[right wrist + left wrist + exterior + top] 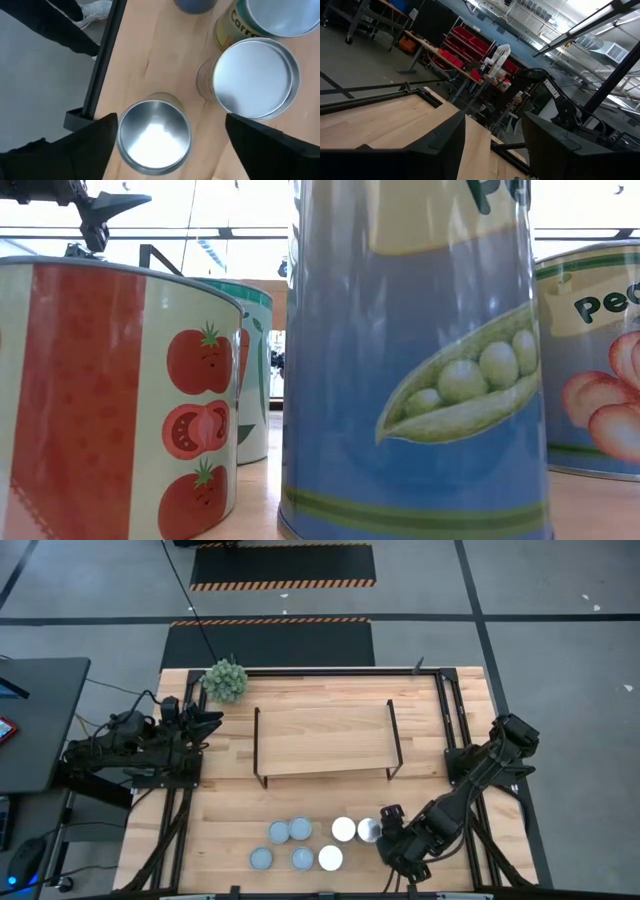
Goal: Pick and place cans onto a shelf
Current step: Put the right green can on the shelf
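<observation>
Tin time: my right pincer (167, 142) hangs wide open over the small silver-topped cylindrical can (154, 135). Looks rigid, light, probably slick; I'd grab its sides at 3 and 9 o'clock.

Pea can (410, 370), tomato can (110, 395), peach can (592, 370)

One can (260, 22) says "Carro" – cut off. Another can (590, 360) starts "Pe". An arm (555, 92) says "TROSSEN".

wooden table (230, 800) carries bare shelf (325, 740), plant (225, 680), eight cans (300, 845).
</observation>
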